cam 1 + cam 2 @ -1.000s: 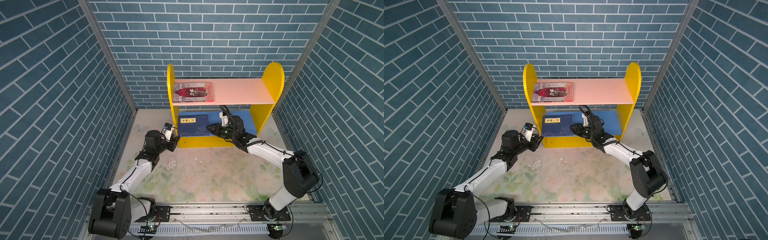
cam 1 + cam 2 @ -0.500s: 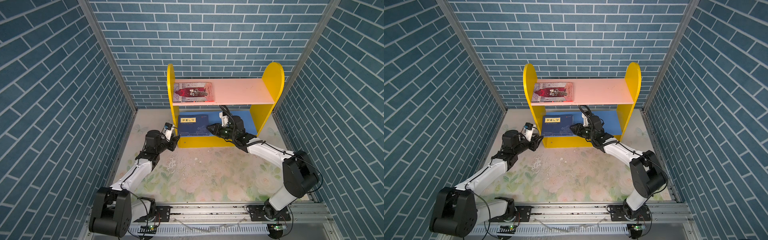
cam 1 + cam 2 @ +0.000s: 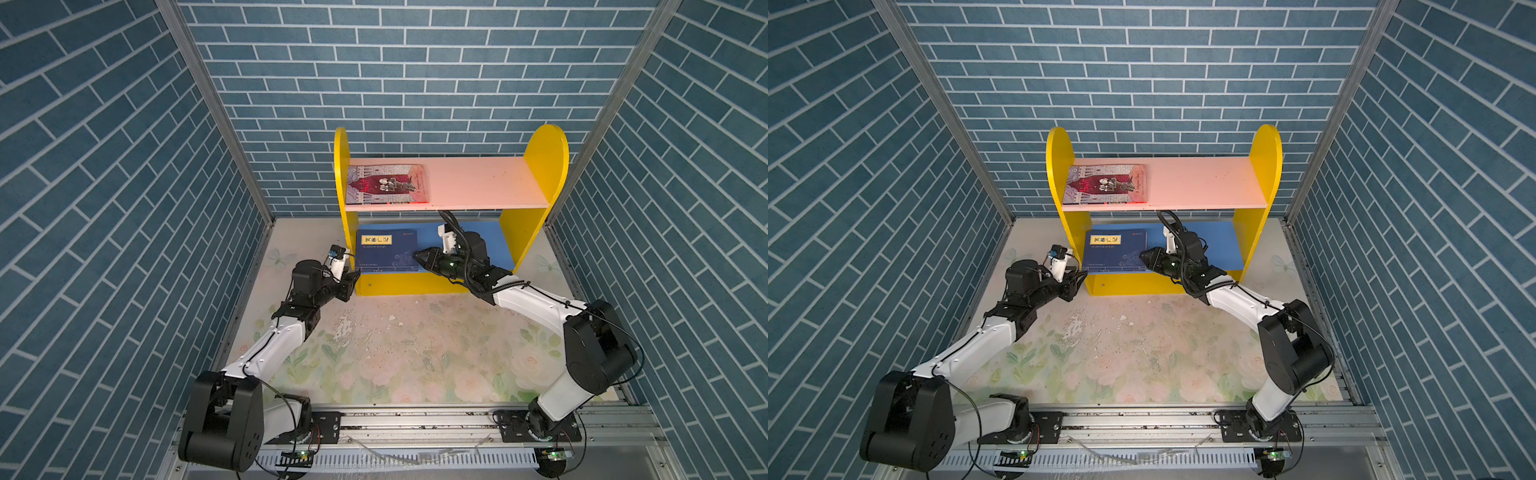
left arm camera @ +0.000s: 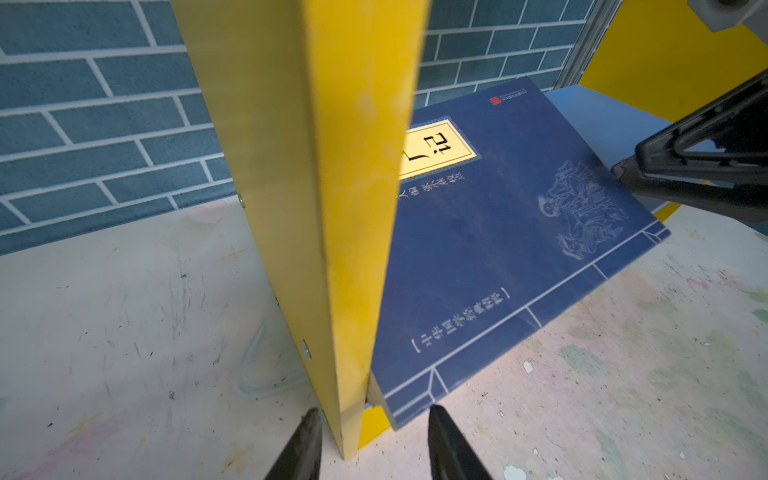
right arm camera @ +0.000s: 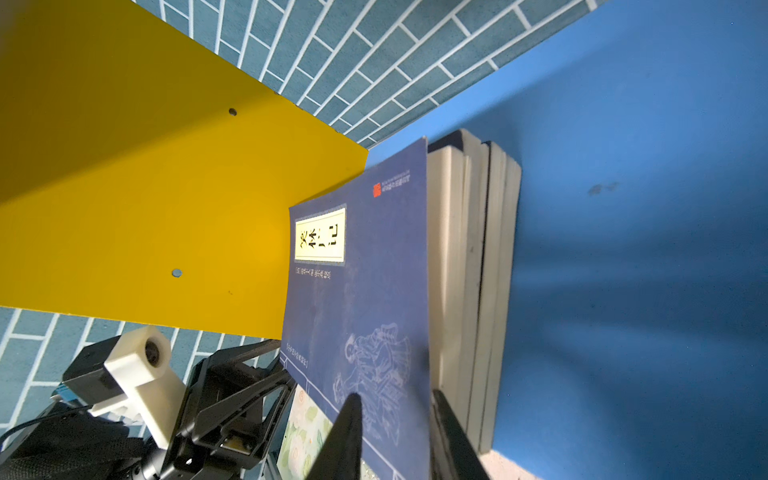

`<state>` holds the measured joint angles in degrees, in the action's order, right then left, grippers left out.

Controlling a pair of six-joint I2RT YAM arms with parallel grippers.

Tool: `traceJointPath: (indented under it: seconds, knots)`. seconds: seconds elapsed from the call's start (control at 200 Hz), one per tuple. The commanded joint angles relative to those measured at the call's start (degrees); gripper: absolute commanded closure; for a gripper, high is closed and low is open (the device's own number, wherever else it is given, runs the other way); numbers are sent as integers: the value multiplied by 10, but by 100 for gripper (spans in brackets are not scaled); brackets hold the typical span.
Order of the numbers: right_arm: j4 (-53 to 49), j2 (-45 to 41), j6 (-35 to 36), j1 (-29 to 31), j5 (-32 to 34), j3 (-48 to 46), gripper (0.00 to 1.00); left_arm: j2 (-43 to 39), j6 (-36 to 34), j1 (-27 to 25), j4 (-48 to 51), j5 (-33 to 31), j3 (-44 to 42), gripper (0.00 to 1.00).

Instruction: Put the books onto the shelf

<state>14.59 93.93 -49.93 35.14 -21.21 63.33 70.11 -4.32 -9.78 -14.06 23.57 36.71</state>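
At the left, the left gripper (image 4: pixel 374 413) is seen with its jaws apart, set astride the lower front edge of the left side panel (image 4: pixel 332 166) of the shelf (image 3: pixel 544 166); nothing is clamped. Just inside that panel, on the blue lower board (image 3: pixel 498 245), a stack of navy books (image 3: pixel 384 253) is laid flat, and several bands of pale page edges are shown in the right wrist view. On the top navy book (image 5: pixel 365 299) a yellow label (image 3: pixel 376 240) is carried, printed with black Chinese characters that appear to read 笑林广记. A small red seal (image 5: pixel 377 190) is printed in one corner, and the fine print beside it is too small to be read. Above, a grey-and-red book (image 3: pixel 386 185) is laid flat at the left end of the pink upper board (image 3: pixel 478 183); its red title cannot be made out. Further right, the right gripper (image 3: pixel 417 255) is closed on the free edge of the top navy book.
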Motion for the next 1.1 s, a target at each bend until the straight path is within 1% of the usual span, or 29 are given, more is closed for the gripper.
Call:
traceJointPath:
  seconds: [0.0, 0.21, 0.375, 0.51, 0.66, 0.775, 0.94, 1.095]
  knots:
    - [12, 6, 35, -2, -4, 31, 71, 7, 3, -3, -13, -2, 11, 56]
    - [17, -1, 47, -3, 2, 24, 67, 10, 4, -4, -9, -1, 13, 57]
    - [32, -38, 65, -4, 22, -10, 62, 6, 1, -4, 5, 0, 15, 57]
    - [39, -80, 82, -4, 38, -43, 62, 0, -1, -4, 13, 1, 16, 56]
    - [46, -128, 95, -4, 39, -88, 66, -8, -8, -4, 23, 0, 15, 57]
    - [46, -153, 99, -3, 20, -117, 70, -18, -14, -4, 27, 1, 10, 56]
    - [57, -168, 93, -3, -14, -159, 82, -23, -14, -4, 36, 3, 10, 56]
    - [127, -172, 60, -2, -29, -209, 91, -23, -11, -4, 43, 6, 17, 56]
